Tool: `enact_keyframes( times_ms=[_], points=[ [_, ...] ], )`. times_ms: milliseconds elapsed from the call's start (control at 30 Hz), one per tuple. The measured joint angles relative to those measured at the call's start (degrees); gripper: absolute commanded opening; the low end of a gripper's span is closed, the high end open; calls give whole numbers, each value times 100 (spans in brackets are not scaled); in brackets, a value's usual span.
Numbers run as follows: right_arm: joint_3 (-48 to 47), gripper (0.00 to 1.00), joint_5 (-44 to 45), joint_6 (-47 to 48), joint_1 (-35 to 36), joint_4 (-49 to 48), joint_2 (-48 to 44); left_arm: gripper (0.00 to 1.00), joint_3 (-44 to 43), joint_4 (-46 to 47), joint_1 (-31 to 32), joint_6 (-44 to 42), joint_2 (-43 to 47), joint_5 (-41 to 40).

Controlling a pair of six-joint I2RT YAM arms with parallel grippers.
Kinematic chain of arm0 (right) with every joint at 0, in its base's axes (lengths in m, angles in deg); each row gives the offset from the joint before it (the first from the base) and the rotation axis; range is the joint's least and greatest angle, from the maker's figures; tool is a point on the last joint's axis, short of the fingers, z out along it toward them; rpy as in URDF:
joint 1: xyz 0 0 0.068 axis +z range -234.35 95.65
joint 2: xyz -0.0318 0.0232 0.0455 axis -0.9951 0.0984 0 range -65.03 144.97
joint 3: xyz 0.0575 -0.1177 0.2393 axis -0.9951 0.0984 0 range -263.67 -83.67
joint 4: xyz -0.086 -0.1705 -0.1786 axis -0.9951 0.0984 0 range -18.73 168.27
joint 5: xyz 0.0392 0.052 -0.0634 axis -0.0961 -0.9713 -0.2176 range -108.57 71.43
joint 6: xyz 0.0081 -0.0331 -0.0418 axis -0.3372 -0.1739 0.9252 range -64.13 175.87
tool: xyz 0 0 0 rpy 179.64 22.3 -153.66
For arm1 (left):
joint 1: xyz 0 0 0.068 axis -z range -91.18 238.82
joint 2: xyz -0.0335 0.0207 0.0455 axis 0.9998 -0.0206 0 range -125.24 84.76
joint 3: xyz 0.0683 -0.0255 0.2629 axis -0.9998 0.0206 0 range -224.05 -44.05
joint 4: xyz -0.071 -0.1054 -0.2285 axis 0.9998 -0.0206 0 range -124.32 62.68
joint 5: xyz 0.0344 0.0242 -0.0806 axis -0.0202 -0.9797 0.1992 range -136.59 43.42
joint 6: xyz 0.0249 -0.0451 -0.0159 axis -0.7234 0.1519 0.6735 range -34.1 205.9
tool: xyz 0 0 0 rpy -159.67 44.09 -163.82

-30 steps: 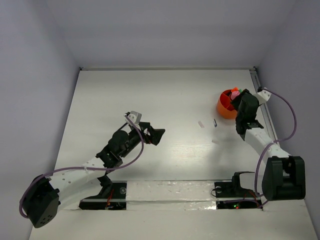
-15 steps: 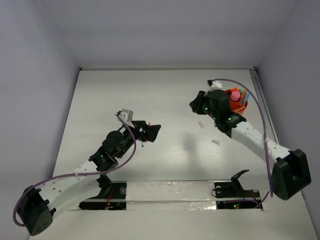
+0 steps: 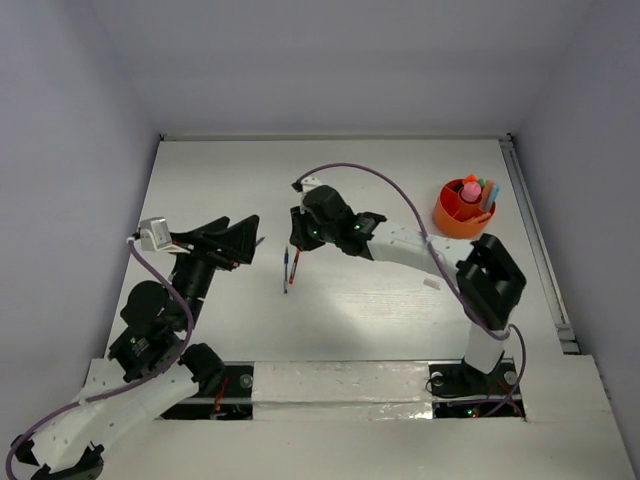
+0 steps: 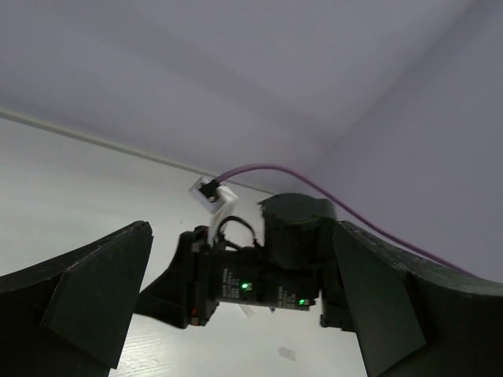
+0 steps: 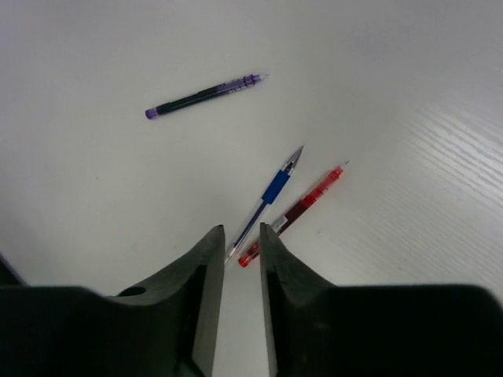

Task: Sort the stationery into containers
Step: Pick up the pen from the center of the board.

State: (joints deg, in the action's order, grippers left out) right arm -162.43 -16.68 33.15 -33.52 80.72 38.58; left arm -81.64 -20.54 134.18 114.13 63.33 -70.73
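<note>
While a blue pen [image 5: 271, 192] and a red pen [image 5: 299, 210] lie together on the table [image 3: 200, 180], well left of the orange cup [image 3: 455, 215], the right fingers [image 5: 211, 251] hover over them, narrowly parted and empty, seemingly lined up to pick one, and the left fingers [image 4: 102, 283] gape wide, holding nothing.

No words, numbers or signs can be read. Any print on the pens [image 5: 267, 200] in front of the jaws is too small to tell.
</note>
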Motion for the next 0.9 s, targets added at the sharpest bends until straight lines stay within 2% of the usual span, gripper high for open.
enact_keyframes(
  times_ms=[100, 167, 333, 500, 900],
  points=[
    [-632, 42, 76, 63, 146, 330, 621, 99, -317, -404, 0, -107, 44, -127],
    [-1023, 44, 149, 85, 223, 557, 1005, 99, -424, -673, 0, -184, 118, -214],
    [-1950, 44, 376, 37, 304, 1167, 1847, 99, -459, -1213, 0, -348, 334, -352],
    [-2647, 39, 748, -48, 365, 1735, 2446, 99, -459, -1469, 0, -444, 468, -352],
    [-2830, 33, 1141, -542, 474, 2245, 2820, 99, -459, -1482, 0, -553, 595, -90]
  ],
)
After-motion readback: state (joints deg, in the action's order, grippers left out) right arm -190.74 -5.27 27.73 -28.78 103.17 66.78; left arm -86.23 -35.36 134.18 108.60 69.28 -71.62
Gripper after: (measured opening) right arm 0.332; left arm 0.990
